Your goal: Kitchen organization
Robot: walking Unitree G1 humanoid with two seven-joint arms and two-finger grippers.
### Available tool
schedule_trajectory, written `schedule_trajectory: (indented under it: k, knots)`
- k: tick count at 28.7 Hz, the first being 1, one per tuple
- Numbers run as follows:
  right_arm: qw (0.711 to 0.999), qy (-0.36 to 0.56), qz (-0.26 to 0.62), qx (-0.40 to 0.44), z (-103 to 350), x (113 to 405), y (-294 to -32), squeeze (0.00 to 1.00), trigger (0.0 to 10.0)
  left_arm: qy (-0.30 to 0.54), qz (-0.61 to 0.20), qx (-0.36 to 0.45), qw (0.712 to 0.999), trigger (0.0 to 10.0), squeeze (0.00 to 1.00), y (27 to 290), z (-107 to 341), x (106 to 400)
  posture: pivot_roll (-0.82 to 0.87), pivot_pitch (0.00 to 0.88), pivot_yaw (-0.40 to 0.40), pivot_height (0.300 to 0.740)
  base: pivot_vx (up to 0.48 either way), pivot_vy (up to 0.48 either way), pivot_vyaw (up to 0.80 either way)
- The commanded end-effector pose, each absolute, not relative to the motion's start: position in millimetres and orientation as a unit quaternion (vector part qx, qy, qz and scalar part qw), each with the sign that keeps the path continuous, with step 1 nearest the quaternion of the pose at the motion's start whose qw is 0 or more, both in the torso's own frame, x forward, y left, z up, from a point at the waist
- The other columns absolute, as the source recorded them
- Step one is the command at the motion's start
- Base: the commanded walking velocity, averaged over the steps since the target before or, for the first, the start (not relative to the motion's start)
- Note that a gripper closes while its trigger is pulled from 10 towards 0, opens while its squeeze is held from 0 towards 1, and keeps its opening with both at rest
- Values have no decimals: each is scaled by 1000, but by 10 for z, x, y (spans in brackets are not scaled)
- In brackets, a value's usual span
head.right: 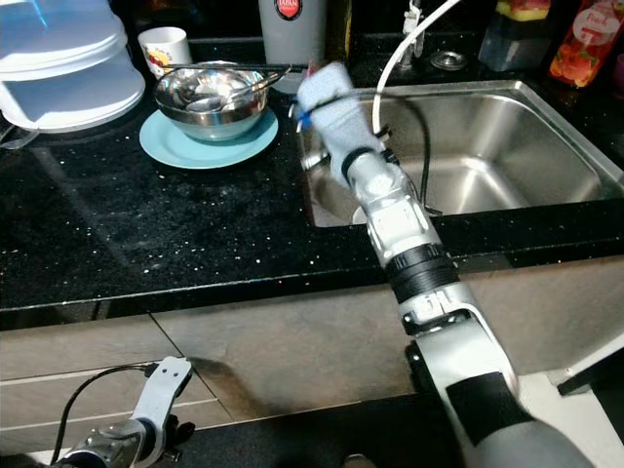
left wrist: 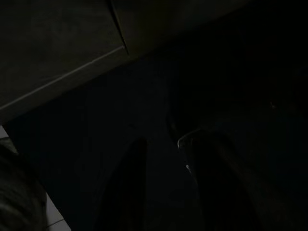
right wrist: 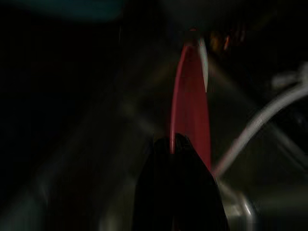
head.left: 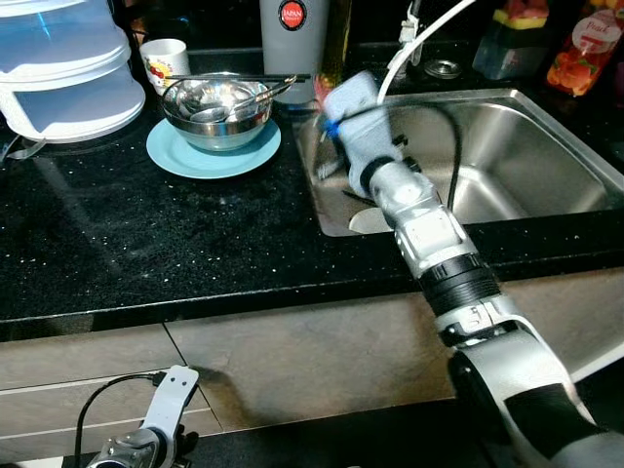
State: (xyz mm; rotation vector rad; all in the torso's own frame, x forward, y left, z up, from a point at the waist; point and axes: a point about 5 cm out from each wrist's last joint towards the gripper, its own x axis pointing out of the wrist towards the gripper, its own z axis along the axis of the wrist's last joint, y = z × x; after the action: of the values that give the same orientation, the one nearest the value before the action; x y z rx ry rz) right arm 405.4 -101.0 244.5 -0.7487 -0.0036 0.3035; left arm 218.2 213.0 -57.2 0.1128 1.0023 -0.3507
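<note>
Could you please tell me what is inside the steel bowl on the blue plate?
The steel bowl on the blue plate holds metal spoons; chopsticks lie across its rim. Anything beneath the spoons is hidden.

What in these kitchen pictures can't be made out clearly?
- Right gripper: a pale cover hides it in the eye views.
- Red thing between its fingers: right wrist view too blurred to identify.
- Left gripper: left wrist view too dark.
- Bottles behind the sink: cut off by the top edge.

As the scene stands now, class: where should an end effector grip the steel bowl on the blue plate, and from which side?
Grip the steel bowl by its near rim, coming from above: chopsticks bar the far rim, spoons fill the middle, and the blue plate blocks a low approach.
</note>
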Motion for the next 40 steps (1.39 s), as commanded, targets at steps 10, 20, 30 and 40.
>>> schedule_trajectory:
  k: [10,20,30,40]
  knots:
    - [885,80,109,-445,2422,4111,-1318,67,10000,498,-179,53,847,10000,0,2117,-636,2075,19,159,4,740,0,0,0]
    - [910,46,107,-398,2495,4107,-1233,922,10000,498,-178,54,847,10000,0,2134,-632,2074,23,168,14,740,0,0,0]
    - [942,-228,244,33,3342,3744,-747,0,10000,497,-178,58,848,10000,0,2148,-620,2091,25,154,23,740,0,0,0]
    - [927,-263,256,74,3440,3703,-667,0,10000,493,-170,59,851,10000,0,2152,-611,2111,42,127,14,740,0,0,615]
